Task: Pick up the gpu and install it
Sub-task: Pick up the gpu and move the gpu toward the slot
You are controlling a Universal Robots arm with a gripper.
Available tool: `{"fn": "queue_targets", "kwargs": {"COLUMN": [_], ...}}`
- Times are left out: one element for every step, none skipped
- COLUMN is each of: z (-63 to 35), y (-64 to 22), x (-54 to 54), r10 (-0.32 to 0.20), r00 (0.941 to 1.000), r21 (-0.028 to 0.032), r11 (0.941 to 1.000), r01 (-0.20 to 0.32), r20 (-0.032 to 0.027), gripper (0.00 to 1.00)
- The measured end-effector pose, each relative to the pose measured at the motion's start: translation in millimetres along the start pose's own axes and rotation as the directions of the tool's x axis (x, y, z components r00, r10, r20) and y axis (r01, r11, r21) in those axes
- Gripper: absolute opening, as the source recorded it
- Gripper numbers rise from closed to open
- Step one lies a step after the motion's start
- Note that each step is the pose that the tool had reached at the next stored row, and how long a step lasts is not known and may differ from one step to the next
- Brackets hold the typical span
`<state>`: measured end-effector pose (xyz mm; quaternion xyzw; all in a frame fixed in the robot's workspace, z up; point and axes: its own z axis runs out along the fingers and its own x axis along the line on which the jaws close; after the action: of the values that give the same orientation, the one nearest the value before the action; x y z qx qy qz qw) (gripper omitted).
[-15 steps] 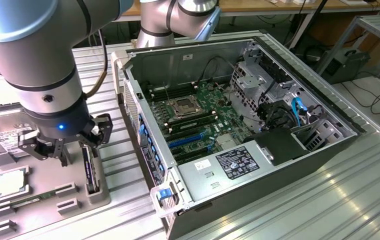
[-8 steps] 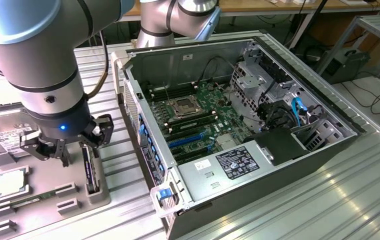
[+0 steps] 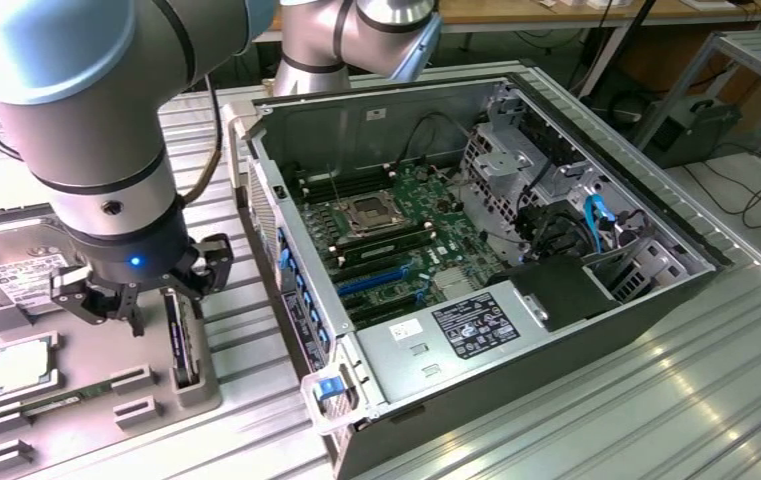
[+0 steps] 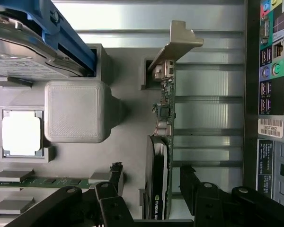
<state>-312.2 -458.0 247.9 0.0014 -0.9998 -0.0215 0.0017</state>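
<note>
We see the gripper (image 3: 140,305) low over the gpu (image 4: 158,189), fingers (image 4: 117,176) spread wide and straddling the card, not clamped (nothing held), gpu standing on edge in the grey parts tray (image 3: 207,392), just beside the open PC case (image 3: 394,400), on the exterior view's left.

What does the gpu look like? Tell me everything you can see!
The gpu is a thin card standing on edge in a slot of the gray holder. One face carries a black cover with pale lettering; its board edge is green. A silvery metal bracket caps one end. The open tool straddles it, fingers on either side, not touching.
</note>
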Motion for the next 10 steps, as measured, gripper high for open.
{"fn": "queue_targets", "kwargs": {"z": [1.4, 2.7, 3.9, 5.1, 6.2, 7.2, 8.2, 9.0, 9.7, 10.3], "y": [-0.1, -0.1, -0.1, -0.2, -0.3, -0.3, -0.3, -0.4, -0.4, -0.4], "x": [-0.5, -0.7, -0.7, -0.7, -0.8, -0.8, -0.8, -0.8, -0.8, -0.8], "r10": [0.001, 0.001, 0.001, 0.001, 0.001, 0.001, 0.001, 0.001, 0.001, 0.001], "r00": [1.0000, 1.0000, 1.0000, 1.0000, 1.0000, 1.0000, 1.0000, 1.0000, 1.0000, 1.0000], "r21": [-0.0001, 0.0000, 0.0000, 0.0000, 0.0000, 0.0000, 0.0000, -0.0001, 0.0001, 0.0001], "r11": [1.0000, 1.0000, 1.0000, 1.0000, 1.0000, 1.0000, 1.0000, 1.0000, 1.0000, 1.0000], "r01": [-0.001, -0.001, -0.001, -0.001, -0.001, -0.001, -0.001, -0.001, -0.001, -0.001], "r20": [0.0001, -0.0001, 0.0000, 0.0000, 0.0000, 0.0000, 0.0000, 0.0000, -0.0001, -0.0001], "gripper": [0.60, 0.60, 0.60, 0.60, 0.60, 0.60, 0.60, 0.60, 0.60, 0.60]}}
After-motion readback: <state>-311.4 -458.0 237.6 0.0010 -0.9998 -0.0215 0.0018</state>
